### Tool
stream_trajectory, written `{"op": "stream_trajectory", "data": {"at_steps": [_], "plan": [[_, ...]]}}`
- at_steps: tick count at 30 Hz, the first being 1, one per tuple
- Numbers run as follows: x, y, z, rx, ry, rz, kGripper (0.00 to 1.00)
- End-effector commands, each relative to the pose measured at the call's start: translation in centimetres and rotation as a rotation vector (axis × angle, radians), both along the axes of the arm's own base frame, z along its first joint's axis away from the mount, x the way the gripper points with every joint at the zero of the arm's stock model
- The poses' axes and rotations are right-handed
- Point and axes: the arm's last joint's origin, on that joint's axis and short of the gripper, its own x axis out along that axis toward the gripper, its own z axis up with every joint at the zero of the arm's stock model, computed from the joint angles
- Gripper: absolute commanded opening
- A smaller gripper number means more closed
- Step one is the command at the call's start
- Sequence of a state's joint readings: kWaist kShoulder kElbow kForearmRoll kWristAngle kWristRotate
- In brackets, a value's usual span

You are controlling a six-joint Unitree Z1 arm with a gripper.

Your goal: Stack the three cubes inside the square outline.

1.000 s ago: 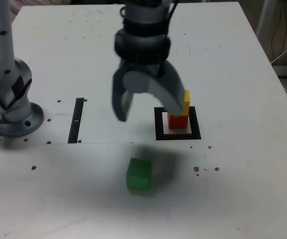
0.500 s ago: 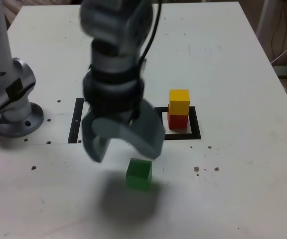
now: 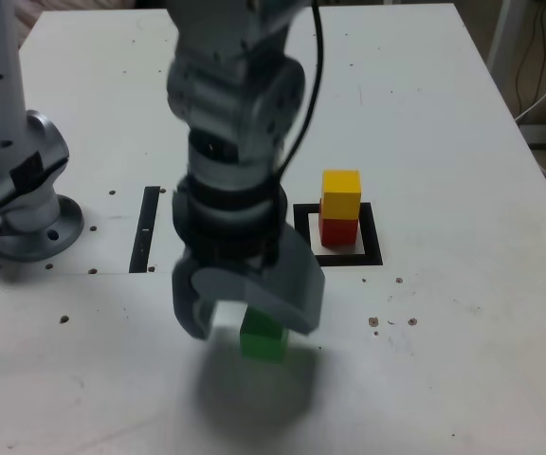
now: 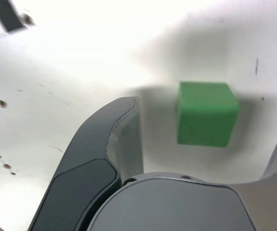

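The yellow cube [image 3: 341, 194] sits on the red cube [image 3: 337, 230], which stands in the white centre of the square outline [image 3: 373, 252]. The green cube [image 3: 264, 344] lies on the table nearer the camera, to the exterior view's left of the outline. My gripper [image 3: 251, 325] hangs open directly over it, a finger on either side and partly hiding it. In the wrist view the green cube [image 4: 207, 113] lies between the two fingers [image 4: 121, 130] of the gripper [image 4: 203, 137], apart from both.
A narrow black strip [image 3: 147, 227] lies on the white table [image 3: 463, 360] at the exterior view's left of the outline. The arm's grey base [image 3: 19, 185] stands at the far left. Small dark holes dot the tabletop. Cables hang past the right edge.
The open gripper has swung from beside the red-and-yellow stack toward the camera and come down over the green cube. The cubes have not moved.
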State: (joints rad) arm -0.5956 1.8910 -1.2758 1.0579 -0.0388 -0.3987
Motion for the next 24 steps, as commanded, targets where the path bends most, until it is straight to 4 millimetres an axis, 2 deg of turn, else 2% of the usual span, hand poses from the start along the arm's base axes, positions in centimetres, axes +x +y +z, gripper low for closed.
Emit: {"op": "stream_trajectory", "data": {"at_steps": [1, 12, 24], "plan": [[0.3, -0.6, -0.4, -0.01, -0.005, -0.006, 0.98], [1.4, -1.7, -2.3, 0.002, 0.033, -0.013, 0.92], [1.9, -1.7, -3.3, 0.049, 0.031, -0.013, 0.87]]}}
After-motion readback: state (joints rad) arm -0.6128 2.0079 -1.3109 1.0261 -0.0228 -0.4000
